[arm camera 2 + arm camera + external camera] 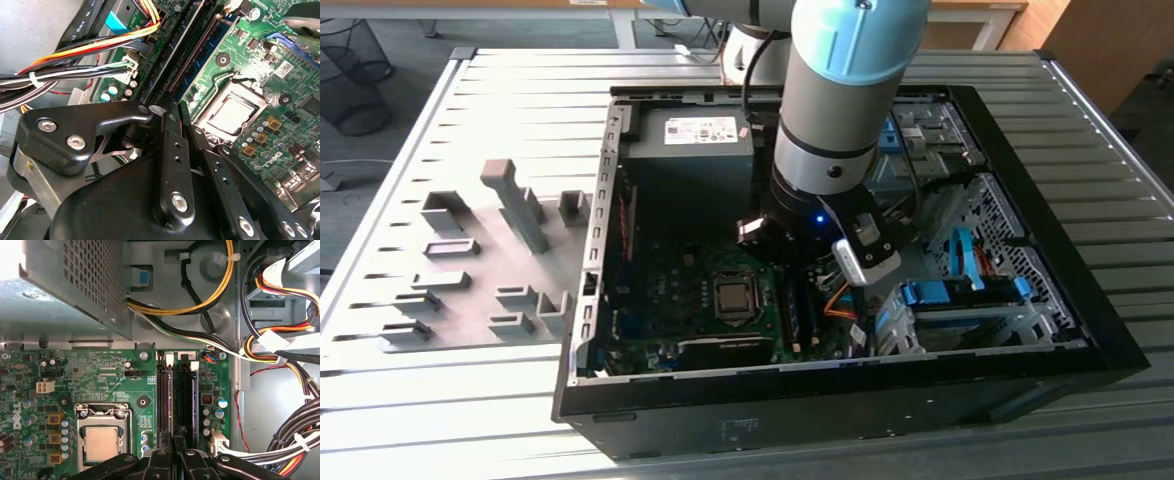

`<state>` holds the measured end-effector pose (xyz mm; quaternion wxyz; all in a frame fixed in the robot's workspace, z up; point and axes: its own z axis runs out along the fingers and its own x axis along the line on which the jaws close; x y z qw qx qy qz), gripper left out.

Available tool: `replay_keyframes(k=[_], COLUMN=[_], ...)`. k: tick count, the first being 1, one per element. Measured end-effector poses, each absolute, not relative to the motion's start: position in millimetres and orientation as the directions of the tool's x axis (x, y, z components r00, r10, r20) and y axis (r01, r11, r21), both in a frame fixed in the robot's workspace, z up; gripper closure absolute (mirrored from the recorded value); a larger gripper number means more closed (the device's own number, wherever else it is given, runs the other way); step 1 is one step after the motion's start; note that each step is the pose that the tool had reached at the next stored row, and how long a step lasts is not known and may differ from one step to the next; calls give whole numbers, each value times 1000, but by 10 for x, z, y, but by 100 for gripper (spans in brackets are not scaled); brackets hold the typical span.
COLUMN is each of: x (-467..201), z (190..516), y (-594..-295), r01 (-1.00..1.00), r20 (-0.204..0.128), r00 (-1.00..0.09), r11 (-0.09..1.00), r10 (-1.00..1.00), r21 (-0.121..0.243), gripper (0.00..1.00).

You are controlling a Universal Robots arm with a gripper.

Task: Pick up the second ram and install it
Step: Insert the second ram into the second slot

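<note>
A: Why does the computer case (854, 385) lie on its side on the bench (454, 400)?

B: I think so that the open side faces up. The arm (834, 120) can then come straight down into it, and the jaws hang directly over the motherboard (100, 375).

A: And the grey holder blocks (520, 215), well away from the jaws, outside the case?

B: They look like stands for parts. I see no stick standing in them.

A: The cable bundle (280, 440) is beside the jaws. Is it a danger?

B: It is tied and runs along the case floor to one side of the board, so the memory slots (177, 390) directly ahead of the jaws are free. I believe this is on purpose.

A: Where is the second ram (207, 50)?

B: A blue-green stick stands on its edge in a slot, with its near end just at the jaws. I take this for the second ram, but I cannot be sure which stick it is. The jaws are in line with the slots, which fits pressing or guiding a stick along its length.

A: Are the jaws closed on it?

B: They are shut, but I cannot tell whether they hold anything.
</note>
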<state>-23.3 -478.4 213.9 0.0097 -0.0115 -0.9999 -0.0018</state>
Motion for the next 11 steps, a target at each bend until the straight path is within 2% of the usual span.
replay_keyframes(k=[11], x=[-233], z=[2135], y=[-4784], r01=[23], r20=[19], r00=[-1000], r11=[1000], r10=[23], r21=[4], gripper=[86])
